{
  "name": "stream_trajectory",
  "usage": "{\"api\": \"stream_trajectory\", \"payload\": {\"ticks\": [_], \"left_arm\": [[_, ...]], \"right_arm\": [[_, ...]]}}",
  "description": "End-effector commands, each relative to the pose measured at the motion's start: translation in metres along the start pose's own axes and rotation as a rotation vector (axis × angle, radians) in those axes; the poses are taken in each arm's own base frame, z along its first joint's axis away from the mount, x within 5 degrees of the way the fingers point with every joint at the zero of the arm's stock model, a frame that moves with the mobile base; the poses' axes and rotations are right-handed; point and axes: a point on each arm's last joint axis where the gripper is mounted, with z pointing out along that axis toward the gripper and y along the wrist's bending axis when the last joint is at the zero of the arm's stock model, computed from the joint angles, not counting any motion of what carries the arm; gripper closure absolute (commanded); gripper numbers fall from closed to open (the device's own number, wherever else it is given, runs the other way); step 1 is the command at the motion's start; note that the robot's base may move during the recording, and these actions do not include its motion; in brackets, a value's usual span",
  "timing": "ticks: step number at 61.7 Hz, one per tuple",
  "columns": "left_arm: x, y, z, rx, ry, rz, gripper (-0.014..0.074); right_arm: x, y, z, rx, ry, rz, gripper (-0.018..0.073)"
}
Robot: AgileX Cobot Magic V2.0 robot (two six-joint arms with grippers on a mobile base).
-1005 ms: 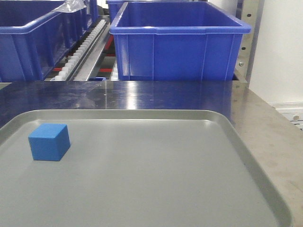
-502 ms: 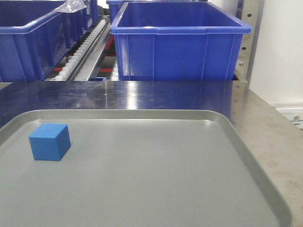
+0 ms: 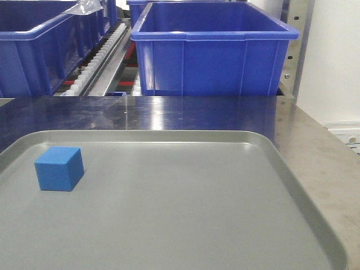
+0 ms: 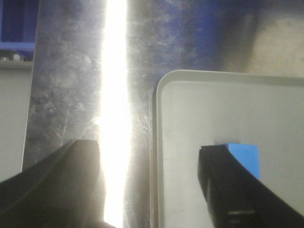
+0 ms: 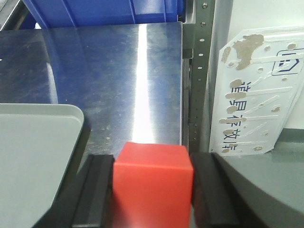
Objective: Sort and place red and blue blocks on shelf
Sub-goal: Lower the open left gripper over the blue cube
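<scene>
The blue block (image 3: 59,169) sits on the left part of the grey tray (image 3: 197,214); in the left wrist view the blue block (image 4: 247,159) shows just behind the right finger. My left gripper (image 4: 151,147) is open, straddling the tray's left rim with nothing between its fingers. The red block (image 5: 153,185) is clamped between the black pads of my right gripper (image 5: 153,164), held above the steel surface beside the tray's right corner. The shelf (image 3: 101,56) with white roller tracks stands at the back. Neither gripper shows in the front view.
Two large blue bins (image 3: 214,50) (image 3: 34,50) stand on the shelf behind the shiny steel surface (image 3: 169,112). A perforated steel upright (image 5: 197,71) and a white labelled panel (image 5: 256,95) lie to the right of the held red block.
</scene>
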Motion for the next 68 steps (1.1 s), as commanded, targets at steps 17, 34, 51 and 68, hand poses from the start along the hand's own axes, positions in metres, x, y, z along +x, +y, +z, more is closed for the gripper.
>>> {"api": "stream_trajectory", "payload": {"ticks": [17, 34, 51, 68], "left_arm": [[-0.017, -0.036, 0.018, 0.102, 0.004, 0.088, 0.0094], [-0.009, -0.063, 0.042, 0.148, 0.089, 0.143, 0.0094], [0.000, -0.084, 0.056, 0.182, 0.128, 0.181, 0.0096], [0.009, -0.100, 0.068, 0.197, 0.163, 0.197, 0.0096]], "right_arm": [[-0.017, 0.003, -0.003, -0.017, -0.115, -0.016, 0.0510], [-0.017, 0.003, -0.003, -0.017, -0.115, -0.016, 0.0510], [-0.017, 0.003, -0.003, -0.017, -0.115, -0.016, 0.0510], [-0.017, 0.003, -0.003, -0.017, -0.115, -0.016, 0.0510]]}}
